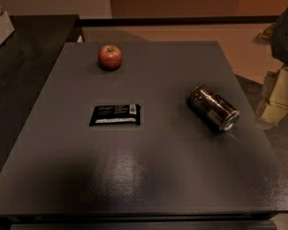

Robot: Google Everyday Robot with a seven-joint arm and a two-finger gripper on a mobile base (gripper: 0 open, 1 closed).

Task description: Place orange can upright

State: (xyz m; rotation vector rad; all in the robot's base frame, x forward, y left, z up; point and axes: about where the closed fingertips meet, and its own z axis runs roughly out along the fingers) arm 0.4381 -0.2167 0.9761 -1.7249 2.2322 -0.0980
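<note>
The orange can (213, 108) lies on its side on the right part of the dark grey table (149, 176). Its sides are dark brownish-orange, and one silver end faces front-right. My arm comes in at the right edge of the view. My gripper (277, 96) hangs there, beyond the table's right edge, to the right of the can and well apart from it. It holds nothing that I can see.
A red apple (110, 57) stands at the back of the table, left of centre. A flat black snack wrapper (115, 114) lies left of the can. A dark counter (24, 56) adjoins the table on the left. Floor lies behind and to the right.
</note>
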